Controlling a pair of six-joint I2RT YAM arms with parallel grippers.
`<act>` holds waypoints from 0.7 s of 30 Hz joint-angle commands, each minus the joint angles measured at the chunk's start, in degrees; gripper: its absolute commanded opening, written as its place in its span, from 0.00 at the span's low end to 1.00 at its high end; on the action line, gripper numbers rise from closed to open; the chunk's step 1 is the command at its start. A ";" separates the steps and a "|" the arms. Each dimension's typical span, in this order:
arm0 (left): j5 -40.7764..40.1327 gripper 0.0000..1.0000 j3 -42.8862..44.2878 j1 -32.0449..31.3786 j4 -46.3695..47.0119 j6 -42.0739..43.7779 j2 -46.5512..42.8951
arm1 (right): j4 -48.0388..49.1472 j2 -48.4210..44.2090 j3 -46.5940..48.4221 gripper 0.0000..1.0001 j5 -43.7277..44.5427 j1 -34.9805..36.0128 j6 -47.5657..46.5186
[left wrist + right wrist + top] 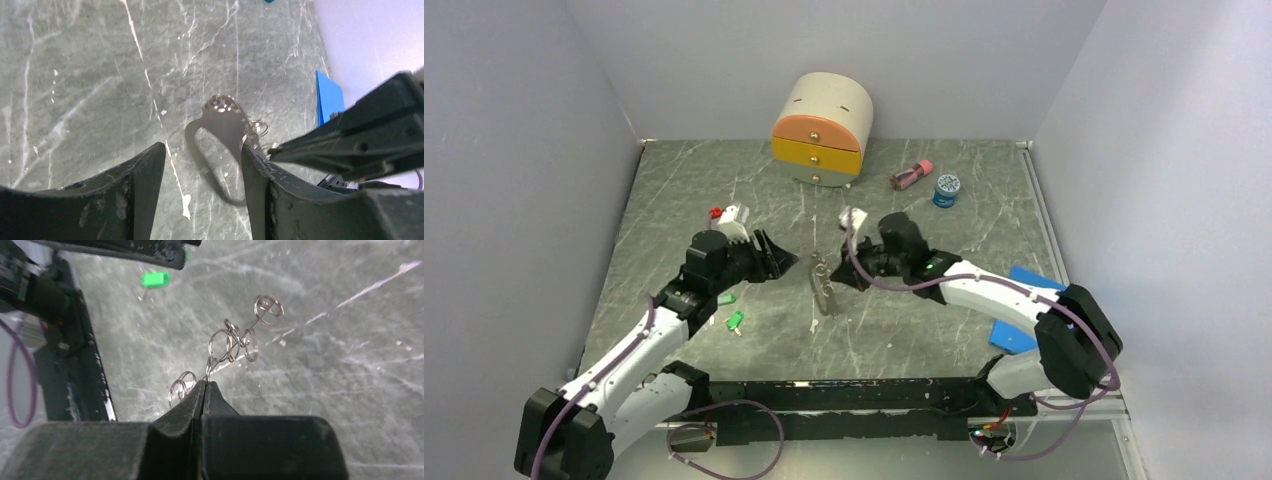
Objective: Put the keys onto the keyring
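The keyring (220,345), a cluster of thin silvery rings on a flat grey plate, is pinched at the plate's edge by my right gripper (205,384), which is shut on it. From above, the keyring (823,290) sits mid-table at the right gripper (836,280) tips. My left gripper (782,262) is open just to its left and holds nothing. In the left wrist view the keyring (222,104) lies ahead of the open left gripper (202,150), near the right finger. Two green-headed keys (726,298) (736,321) lie on the table beside the left arm. One key (155,278) shows in the right wrist view.
A round drawer chest (822,130) stands at the back centre. A pink tube (911,175) and a small blue jar (946,190) lie to its right. A blue sheet (1024,310) lies under the right arm. Grey walls close in three sides.
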 commanded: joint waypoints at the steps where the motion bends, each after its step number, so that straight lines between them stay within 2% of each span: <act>1: -0.66 0.64 5.13 0.37 -3.30 6.72 -2.14 | 14.77 -3.72 -2.42 0.00 -18.96 -7.20 4.21; 9: 5.08 0.66 7.17 0.37 -1.54 12.37 -2.99 | 11.56 -7.27 -2.86 0.00 -19.78 -8.05 -5.23; 16: 13.65 0.66 0.99 0.37 15.93 15.88 -5.19 | 21.26 -14.73 -10.54 0.00 -17.04 -8.07 -9.38; 21: 18.82 0.69 -4.89 0.37 31.37 17.74 -8.29 | 18.74 -16.84 -10.96 0.00 -17.02 -8.05 -13.70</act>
